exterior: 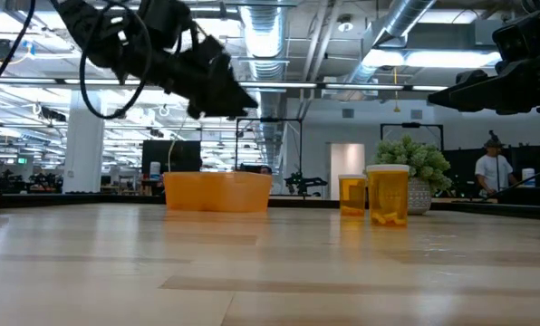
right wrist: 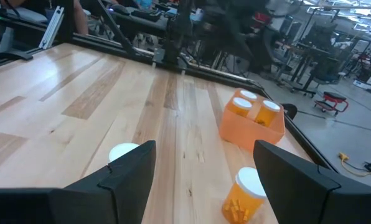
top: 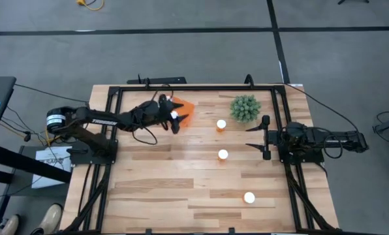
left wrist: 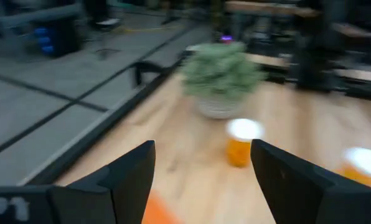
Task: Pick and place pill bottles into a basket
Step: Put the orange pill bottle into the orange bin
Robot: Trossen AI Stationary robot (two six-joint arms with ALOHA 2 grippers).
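Observation:
The orange basket stands at the far middle of the table; in the right wrist view three white-capped pill bottles stand in it. Three more bottles stand upright on the table: one near the plant, one at the middle, one toward the near edge. My left gripper hangs open and empty above the basket's near side; the low view shows it well above the basket. My right gripper waits open and empty at the table's right.
A round green plant in a pot stands at the far right, close to the nearest bottle. A dark frame rail runs round the table. Bare wood lies toward the near left.

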